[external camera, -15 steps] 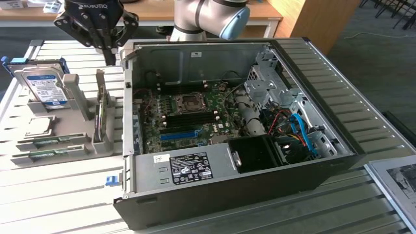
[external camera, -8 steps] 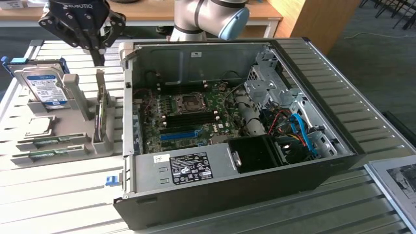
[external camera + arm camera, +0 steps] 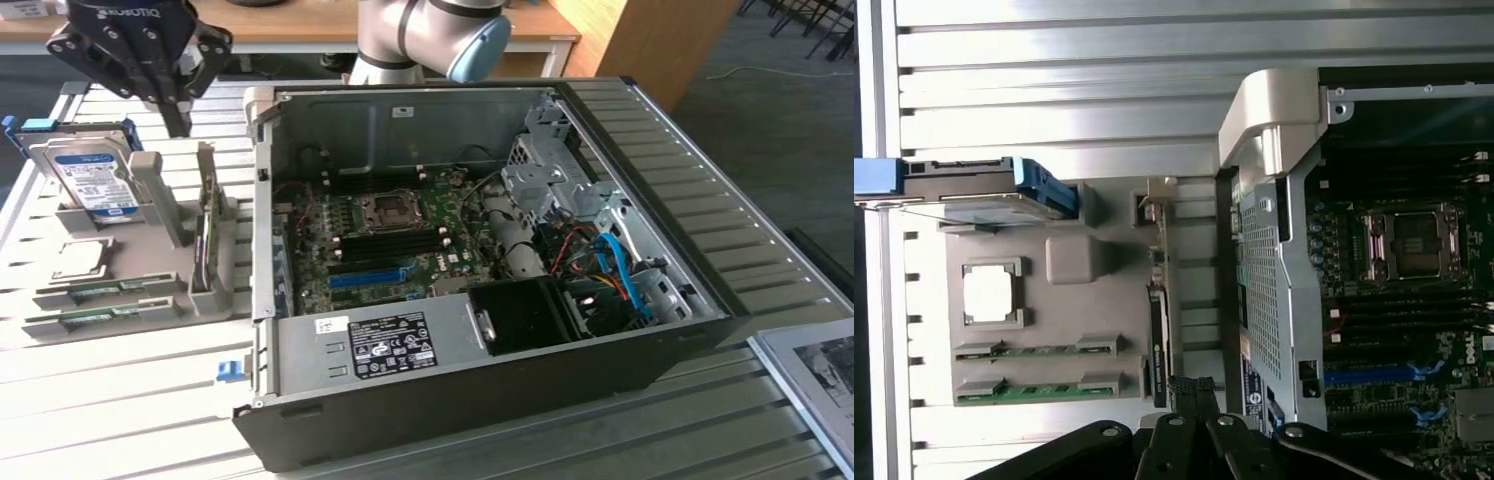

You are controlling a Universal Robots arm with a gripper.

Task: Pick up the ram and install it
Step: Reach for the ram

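Jaws: gripper (image 3: 175, 116) (image 3: 1194, 392) closed, fingertips pressed together with nothing between them. It hangs in the air and touches nothing.

Expansion card: stands on edge in the grey holder (image 3: 160, 300) (image 3: 1084, 260), below the jaws and apart from them. In the wrist view its nearer end lies just off the fingertips.

Writing: "ROBOTIQ" on the gripper body, seen upright in the exterior view. The blue-white label on the hard drive (image 3: 91, 180) (image 3: 984, 185) and the white label on the expansion card are not legible.

Counts, in the holder under the jaws:
- 1 expansion card on edge
- 2 flat green sticks (image 3: 100, 305) (image 3: 1039, 368)
- 1 square processor chip (image 3: 78, 260) (image 3: 989, 295)
- 1 hard drive, upright

Beyond the expansion card from the holder: 1 open computer case (image 3: 641, 180) (image 3: 1274, 110), with its motherboard (image 3: 387, 245) (image 3: 1399, 300) exposed.
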